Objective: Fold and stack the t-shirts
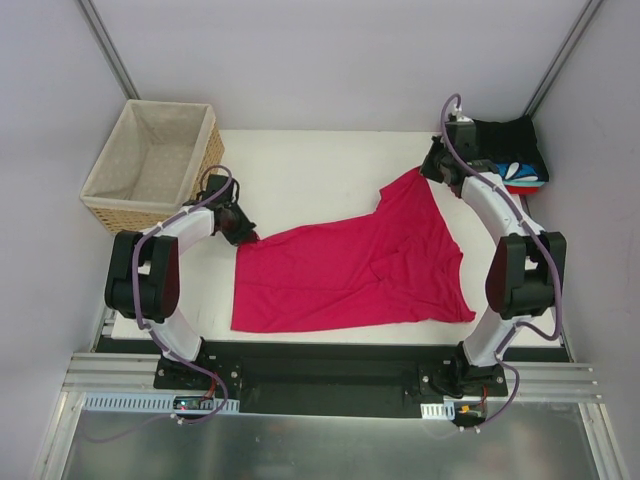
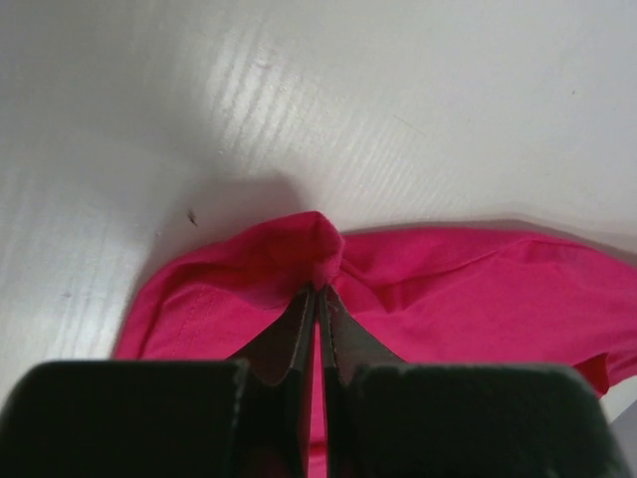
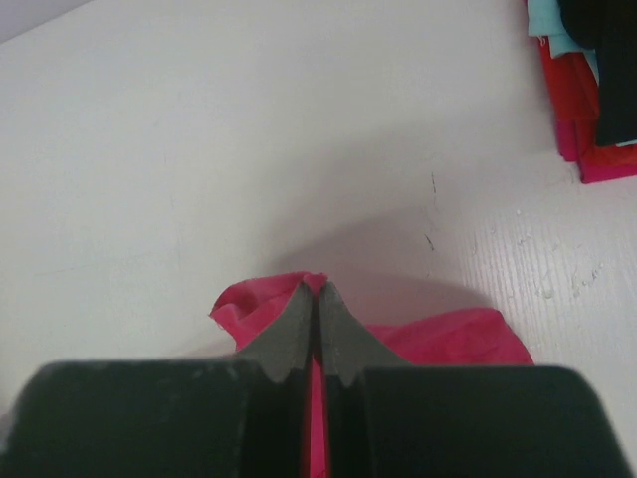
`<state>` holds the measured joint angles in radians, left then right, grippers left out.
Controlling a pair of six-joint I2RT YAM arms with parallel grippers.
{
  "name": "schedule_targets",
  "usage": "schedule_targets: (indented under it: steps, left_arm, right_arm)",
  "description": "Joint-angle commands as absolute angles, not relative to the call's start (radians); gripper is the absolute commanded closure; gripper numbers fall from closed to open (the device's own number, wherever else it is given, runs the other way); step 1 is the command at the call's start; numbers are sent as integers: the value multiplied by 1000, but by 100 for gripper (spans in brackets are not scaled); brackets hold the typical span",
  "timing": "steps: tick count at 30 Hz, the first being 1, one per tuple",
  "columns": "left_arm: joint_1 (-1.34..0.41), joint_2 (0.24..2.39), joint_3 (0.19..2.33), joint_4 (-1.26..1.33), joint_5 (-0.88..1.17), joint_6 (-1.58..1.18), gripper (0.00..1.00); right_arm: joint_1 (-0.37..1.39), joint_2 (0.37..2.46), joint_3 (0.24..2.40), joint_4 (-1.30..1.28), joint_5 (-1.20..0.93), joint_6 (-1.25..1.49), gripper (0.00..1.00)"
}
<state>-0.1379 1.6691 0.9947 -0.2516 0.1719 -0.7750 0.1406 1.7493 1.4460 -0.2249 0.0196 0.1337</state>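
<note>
Lying mostly flat on the white worktop [image 1: 300, 165], the crimson-pink tee [image 1: 350, 265] reaches toward the far right corner, where the folded t-shirts [image 1: 512, 158] are stacked. From the left wrist, the left tool [image 2: 318, 292] is clamped on a pinched fold of the tee. From the right wrist, the right tool [image 3: 317, 289] is clamped on another fold.

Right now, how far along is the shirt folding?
Done: a folded stack sits at far right. In hand: left claw and right claw are each shut on an edge of the pink tee, which lies spread out, unfolded. Remaining: fold it and add it to the stack.
</note>
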Motion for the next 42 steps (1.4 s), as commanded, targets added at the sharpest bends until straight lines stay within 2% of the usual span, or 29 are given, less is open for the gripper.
schedule_targets:
  steps: [1, 11, 19, 27, 33, 42]
  left_arm:
    - [-167, 1681, 1034, -258, 193, -799, 100]
    - [-172, 1661, 1114, -262, 155, -756, 100]
    - [-143, 1565, 1043, -282, 104, -738, 100]
    - [-101, 1477, 942, -284, 57, -723, 100]
    - [-97, 1459, 917, -285, 32, -729, 100]
    - [-97, 1447, 893, -285, 55, -745, 100]
  right_arm:
    - [133, 1695, 1431, -241, 46, 117, 99]
    - [133, 1588, 1387, -267, 106, 87, 99]
    - [132, 1425, 1218, -259, 135, 91, 99]
    - [133, 1385, 1111, -287, 178, 113, 99]
    - [140, 1361, 1029, -284, 192, 133, 99]
    - [143, 1206, 927, -339, 317, 173, 99]
